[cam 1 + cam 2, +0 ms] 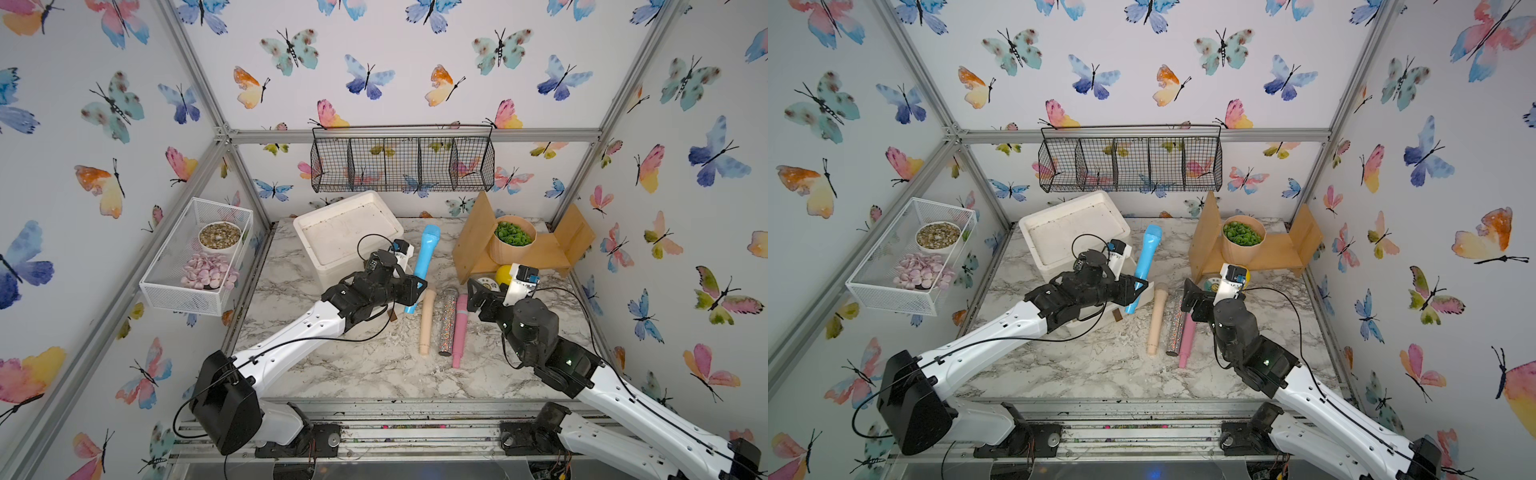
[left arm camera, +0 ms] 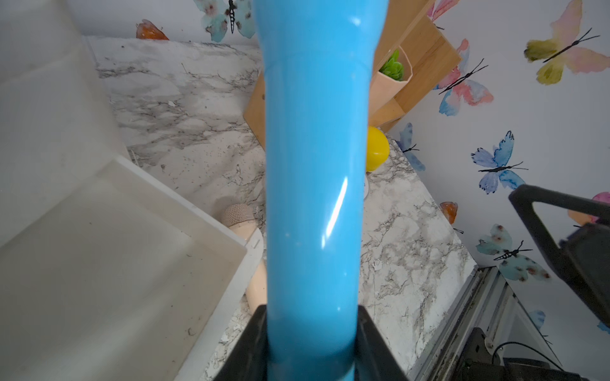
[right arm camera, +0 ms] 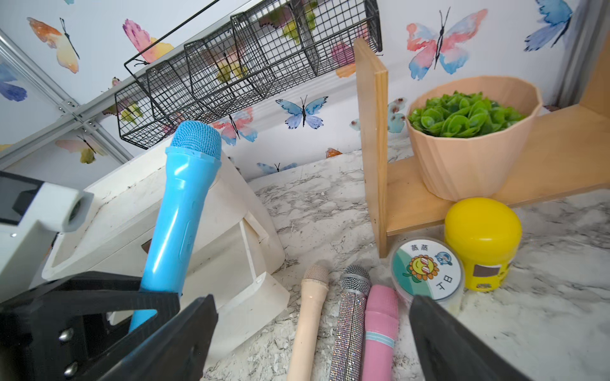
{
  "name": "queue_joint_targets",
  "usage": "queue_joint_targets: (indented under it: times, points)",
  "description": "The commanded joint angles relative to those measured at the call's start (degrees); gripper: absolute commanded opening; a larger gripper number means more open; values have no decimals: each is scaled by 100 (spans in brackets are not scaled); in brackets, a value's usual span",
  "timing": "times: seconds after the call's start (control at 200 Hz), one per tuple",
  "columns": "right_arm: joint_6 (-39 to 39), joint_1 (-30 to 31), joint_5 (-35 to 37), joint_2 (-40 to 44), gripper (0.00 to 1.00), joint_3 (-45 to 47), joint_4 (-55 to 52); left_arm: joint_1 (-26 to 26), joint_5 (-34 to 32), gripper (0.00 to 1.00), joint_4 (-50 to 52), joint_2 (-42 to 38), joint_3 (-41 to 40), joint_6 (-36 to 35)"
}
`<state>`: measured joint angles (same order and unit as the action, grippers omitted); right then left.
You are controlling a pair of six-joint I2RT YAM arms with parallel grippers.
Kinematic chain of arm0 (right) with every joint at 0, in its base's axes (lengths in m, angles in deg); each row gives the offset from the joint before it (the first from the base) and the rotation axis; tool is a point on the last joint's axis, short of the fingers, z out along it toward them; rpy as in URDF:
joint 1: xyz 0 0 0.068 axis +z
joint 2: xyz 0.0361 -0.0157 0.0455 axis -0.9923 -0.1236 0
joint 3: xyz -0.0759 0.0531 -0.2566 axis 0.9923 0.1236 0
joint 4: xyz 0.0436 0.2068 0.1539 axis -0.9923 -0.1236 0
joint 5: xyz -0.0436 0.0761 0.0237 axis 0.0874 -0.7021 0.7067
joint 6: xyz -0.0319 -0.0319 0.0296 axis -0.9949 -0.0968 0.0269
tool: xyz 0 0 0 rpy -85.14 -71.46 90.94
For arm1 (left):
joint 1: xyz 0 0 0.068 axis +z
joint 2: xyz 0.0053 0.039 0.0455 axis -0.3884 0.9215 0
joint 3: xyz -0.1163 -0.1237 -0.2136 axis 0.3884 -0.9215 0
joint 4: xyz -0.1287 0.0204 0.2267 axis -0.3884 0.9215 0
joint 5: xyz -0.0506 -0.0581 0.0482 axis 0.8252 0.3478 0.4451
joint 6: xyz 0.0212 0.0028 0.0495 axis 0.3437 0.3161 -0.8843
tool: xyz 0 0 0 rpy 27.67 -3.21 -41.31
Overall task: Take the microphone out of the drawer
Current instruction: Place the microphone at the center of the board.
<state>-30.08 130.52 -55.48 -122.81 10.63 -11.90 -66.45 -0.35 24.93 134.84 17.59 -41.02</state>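
Note:
My left gripper [image 1: 415, 287] [image 2: 312, 313] is shut on the lower handle of a blue microphone [image 1: 424, 259] [image 1: 1145, 262] [image 2: 313, 165] [image 3: 180, 214]. It holds the microphone tilted, mesh head toward the back wall, above the open white drawer [image 2: 198, 217] [image 3: 237, 264]. The drawer sticks out of a white box [image 1: 345, 232] and its inside looks bare in the left wrist view. My right gripper [image 1: 473, 297] [image 3: 312, 298] stands open over the table to the right, with nothing between its fingers.
Beige [image 1: 427, 324], silver glitter [image 1: 449, 324] and pink [image 1: 460, 332] microphones lie side by side on the marble table below my right gripper. Behind them are a wooden shelf [image 1: 540, 253] with a potted plant [image 1: 512, 235], a yellow jar [image 3: 482, 240] and a round tub [image 3: 427, 267]. A black wire basket [image 1: 403, 162] hangs on the back wall.

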Motion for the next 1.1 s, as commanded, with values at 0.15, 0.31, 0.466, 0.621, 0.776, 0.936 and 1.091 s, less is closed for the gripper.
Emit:
queue_joint_targets:
  times: [0.15,0.31,0.466,0.621,0.776,0.936,1.091]
  points:
    - [232,14,335,211,98,23,-315,-614,-609,26,-180,574,-89,635]
    - [281,14,335,262,98,32,-365,-886,-796,26,-101,1168,66,591]
    - [307,16,309,317,98,58,-391,-1034,-907,26,110,1762,371,678]
    - [298,11,335,357,98,71,-451,-1109,-1061,28,225,2194,583,901]
    - [341,15,335,461,98,167,-450,-1116,-1294,29,409,2550,798,1114]
    - [416,13,335,570,98,260,-460,-1150,-1724,31,676,2851,1006,1456]
    - [373,13,335,588,98,260,-455,-1147,-1720,32,708,3083,1075,1627]
